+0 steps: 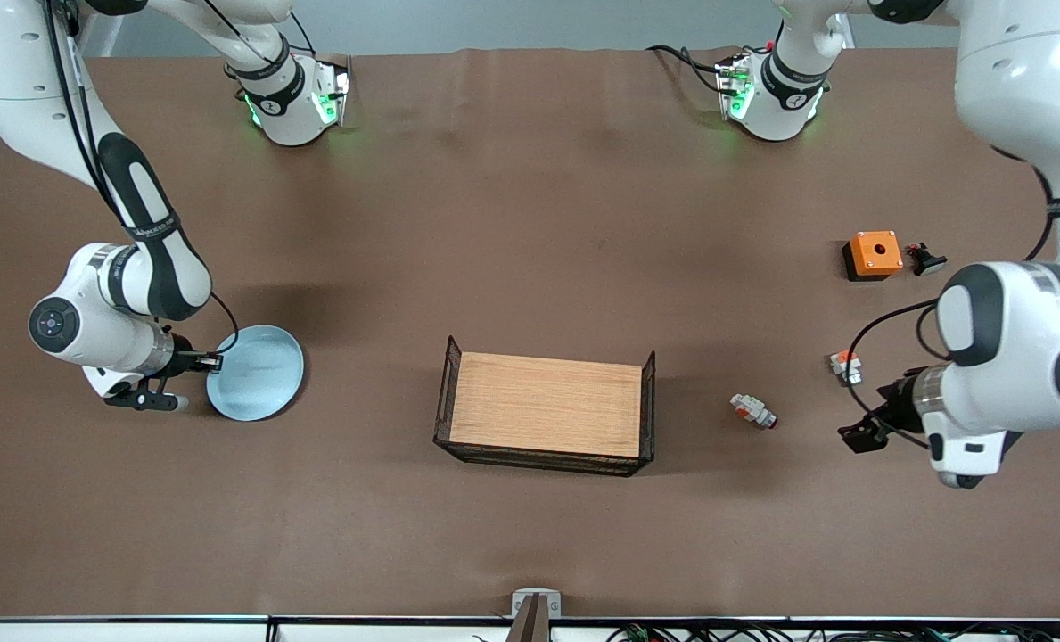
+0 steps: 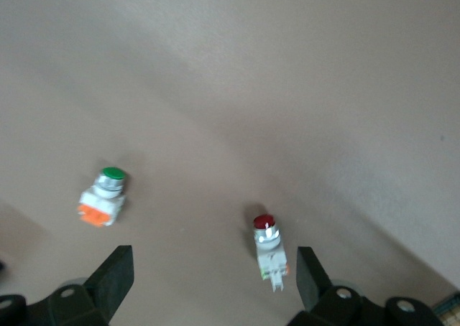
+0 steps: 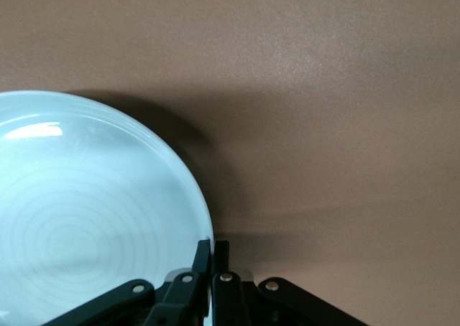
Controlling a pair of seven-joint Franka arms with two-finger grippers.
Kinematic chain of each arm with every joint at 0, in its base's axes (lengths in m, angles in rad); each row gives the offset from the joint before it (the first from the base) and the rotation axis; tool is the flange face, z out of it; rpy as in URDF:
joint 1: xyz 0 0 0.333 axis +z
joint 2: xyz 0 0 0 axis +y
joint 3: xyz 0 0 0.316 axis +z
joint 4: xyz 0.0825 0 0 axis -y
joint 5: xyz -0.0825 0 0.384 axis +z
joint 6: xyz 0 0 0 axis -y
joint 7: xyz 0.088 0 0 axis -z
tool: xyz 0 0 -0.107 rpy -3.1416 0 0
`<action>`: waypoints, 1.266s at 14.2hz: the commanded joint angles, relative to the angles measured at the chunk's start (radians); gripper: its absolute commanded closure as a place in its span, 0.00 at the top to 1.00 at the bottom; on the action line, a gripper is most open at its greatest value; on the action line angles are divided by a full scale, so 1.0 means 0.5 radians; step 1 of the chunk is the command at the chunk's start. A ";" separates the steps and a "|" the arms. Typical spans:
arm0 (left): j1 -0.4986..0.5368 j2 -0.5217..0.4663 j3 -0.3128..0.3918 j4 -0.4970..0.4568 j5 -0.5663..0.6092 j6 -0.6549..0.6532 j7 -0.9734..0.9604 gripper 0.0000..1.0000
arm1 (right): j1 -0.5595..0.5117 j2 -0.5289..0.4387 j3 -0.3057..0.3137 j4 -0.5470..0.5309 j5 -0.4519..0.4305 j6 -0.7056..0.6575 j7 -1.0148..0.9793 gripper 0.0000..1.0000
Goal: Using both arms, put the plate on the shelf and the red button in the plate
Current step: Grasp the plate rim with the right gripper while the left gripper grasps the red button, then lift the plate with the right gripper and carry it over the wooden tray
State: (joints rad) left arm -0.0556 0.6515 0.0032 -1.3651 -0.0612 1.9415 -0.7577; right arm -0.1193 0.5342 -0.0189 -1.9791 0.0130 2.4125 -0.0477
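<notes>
The pale blue plate (image 1: 256,372) is at the right arm's end of the table. My right gripper (image 1: 213,361) is shut on its rim. In the right wrist view the fingers (image 3: 203,258) pinch the plate's edge (image 3: 108,218), and the plate casts a shadow on the table beside it. The red button (image 1: 754,411) lies on its side on the table toward the left arm's end. My left gripper (image 1: 866,421) is open and empty, well above the table beside it. In the left wrist view the red button (image 2: 268,248) lies ahead of the left gripper (image 2: 213,279), close to one finger (image 2: 310,277).
A wire basket with a wooden floor (image 1: 545,403) stands mid-table. A squat orange-and-white block with a green cap (image 1: 845,366) (image 2: 104,194) lies near the left gripper. An orange box with a hole (image 1: 873,254) and a small dark part (image 1: 926,260) lie farther from the front camera.
</notes>
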 commanded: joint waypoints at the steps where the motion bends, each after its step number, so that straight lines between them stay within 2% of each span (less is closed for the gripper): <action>1: -0.063 0.093 0.006 0.021 0.040 0.080 -0.132 1.00 | 0.051 0.006 0.004 0.016 0.020 -0.017 0.016 0.00; 5: -0.152 0.102 -0.003 -0.110 0.021 0.225 -0.151 1.00 | 0.125 -0.218 0.004 0.016 0.020 -0.323 0.028 0.00; 12: -0.238 0.105 -0.003 -0.387 0.021 0.636 -0.190 1.00 | 0.373 -0.724 0.004 0.141 0.017 -1.216 0.456 0.00; 15: -0.260 0.111 -0.003 -0.485 0.021 0.771 -0.197 1.00 | 0.618 -0.866 0.007 0.374 0.017 -1.722 0.950 0.00; 18: -0.300 0.108 -0.003 -0.583 0.027 0.860 -0.249 1.00 | 0.903 -0.860 0.007 0.757 0.020 -2.130 1.440 0.00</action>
State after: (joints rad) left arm -0.1883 0.7210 -0.0023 -1.6118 -0.0611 2.3326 -0.8515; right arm 0.2519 0.0856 -0.0057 -1.7171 0.0187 1.4411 0.5357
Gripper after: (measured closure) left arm 0.000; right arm 0.974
